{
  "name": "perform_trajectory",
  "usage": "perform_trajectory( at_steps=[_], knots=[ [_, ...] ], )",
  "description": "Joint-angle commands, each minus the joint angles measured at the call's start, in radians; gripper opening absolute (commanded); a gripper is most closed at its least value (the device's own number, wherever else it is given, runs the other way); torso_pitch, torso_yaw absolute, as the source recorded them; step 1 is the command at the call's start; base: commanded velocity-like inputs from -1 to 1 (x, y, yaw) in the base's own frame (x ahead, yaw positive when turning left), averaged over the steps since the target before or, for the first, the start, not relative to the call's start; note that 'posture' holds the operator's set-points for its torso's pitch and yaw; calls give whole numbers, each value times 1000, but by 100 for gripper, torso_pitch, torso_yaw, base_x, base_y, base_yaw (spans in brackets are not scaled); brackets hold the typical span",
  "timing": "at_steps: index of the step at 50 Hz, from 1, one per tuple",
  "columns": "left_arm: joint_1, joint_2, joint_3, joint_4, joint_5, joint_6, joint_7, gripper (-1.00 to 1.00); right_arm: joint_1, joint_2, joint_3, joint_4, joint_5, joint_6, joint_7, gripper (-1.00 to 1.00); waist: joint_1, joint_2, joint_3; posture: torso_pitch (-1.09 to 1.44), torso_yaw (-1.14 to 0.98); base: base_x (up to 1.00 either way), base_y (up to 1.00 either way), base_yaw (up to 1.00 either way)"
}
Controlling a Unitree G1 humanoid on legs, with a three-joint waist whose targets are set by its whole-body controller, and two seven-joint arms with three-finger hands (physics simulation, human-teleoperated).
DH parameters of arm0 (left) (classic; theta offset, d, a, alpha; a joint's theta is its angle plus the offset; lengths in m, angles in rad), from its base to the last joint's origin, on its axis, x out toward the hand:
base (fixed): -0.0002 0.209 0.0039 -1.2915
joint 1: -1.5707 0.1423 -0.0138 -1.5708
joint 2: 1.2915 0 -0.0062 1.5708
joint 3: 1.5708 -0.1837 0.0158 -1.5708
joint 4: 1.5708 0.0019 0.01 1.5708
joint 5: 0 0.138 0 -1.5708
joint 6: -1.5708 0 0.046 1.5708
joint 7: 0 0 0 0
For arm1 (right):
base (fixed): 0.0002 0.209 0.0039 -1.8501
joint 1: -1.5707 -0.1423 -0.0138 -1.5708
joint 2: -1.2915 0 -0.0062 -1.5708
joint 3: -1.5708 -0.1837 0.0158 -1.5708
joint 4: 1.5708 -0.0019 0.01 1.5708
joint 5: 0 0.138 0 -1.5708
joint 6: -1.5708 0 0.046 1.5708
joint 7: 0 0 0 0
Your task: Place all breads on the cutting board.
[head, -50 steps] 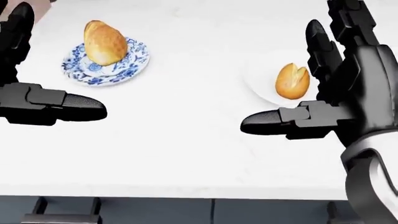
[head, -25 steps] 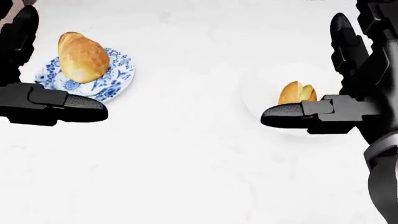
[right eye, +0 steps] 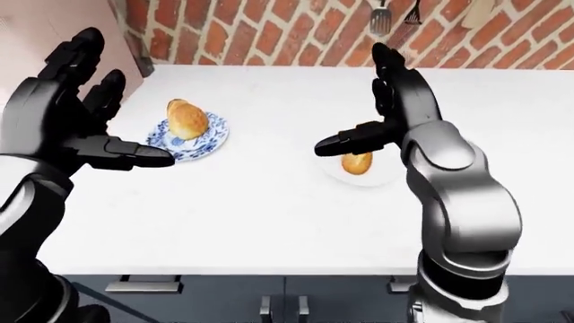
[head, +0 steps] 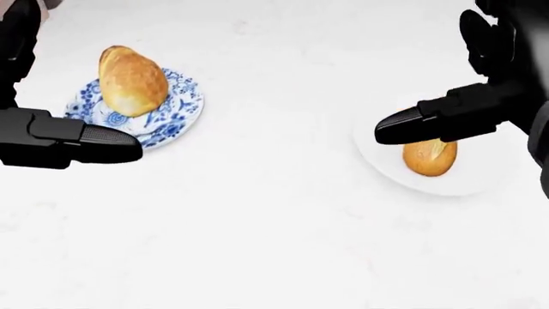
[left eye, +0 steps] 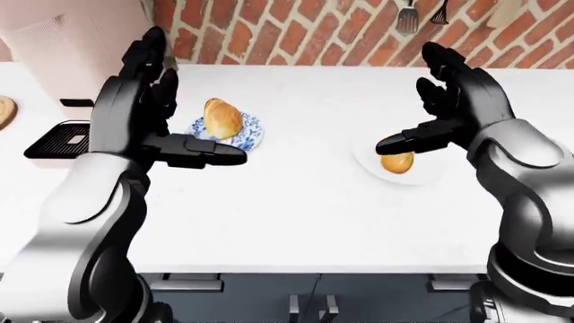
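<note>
So at the far left edge of the left-eye view there's a round wooden thing (left eye: 3, 111) poking in, maybe the cutting board, can't really tell. Next to it sits a black grill-looking tray (left eye: 61, 138).

The left hand (left eye: 148, 114) is wide open, fingers up, thumb sticking out sideways, holding nothing. Just past that thumb, in the upper left of the head view, the bigger loaf (head: 132, 80) sits on a blue patterned plate (head: 176, 119), standing on end, leaning a little.

Further right, the right hand (left eye: 453, 108) is open too and empty, thumb hovering over the smaller roll (head: 430, 156) on a plain white plate (head: 481, 183). That roll lies just below the thumb, long axis running roughly up-down in the head view.

So each hand has its own bread close by; the right looks nearer, I'd guess it only needs to drop and close.
</note>
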Motion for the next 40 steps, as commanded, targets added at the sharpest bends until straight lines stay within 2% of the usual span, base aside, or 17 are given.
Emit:
perform_trajectory(
  at_steps=[1,2,9,21,29,35,36,40],
  knots=[
    [-26,5,7,-19,5,-35,2,100,-30,-26,5,-12,-91,-31,78,100,-1,3,-24,0,0,0,0,0],
    [-17,0,1,-12,9,-49,4,100,-23,-34,19,-9,-124,-31,114,100,-1,2,-24,0,0,0,0,0],
    [-22,2,7,-20,10,-35,-2,100,-24,-38,33,-15,-301,6,317,100,2,3,-24,0,0,0,0,0],
    [-18,0,5,-22,15,-37,-5,100,-99,-25,86,19,-564,30,554,100,-1,11,-25,0,0,0,0,0],
    [-18,-2,6,-21,15,-36,-7,100,-82,28,84,41,-690,-14,637,100,-3,16,-26,0,0,0,0,0],
    [-15,-4,1,-20,17,-38,-6,100,-66,68,73,61,-736,-55,667,98,-6,21,-29,0,0,0,0,0],
    [-14,-4,1,-19,18,-39,-7,100,-66,70,73,66,-743,-60,671,85,-7,22,-29,0,0,0,0,0],
    [-16,-4,2,-20,18,-36,-7,100,-68,78,71,83,-767,-75,687,77,-9,25,-31,0,0,0,0,0]
  ],
)
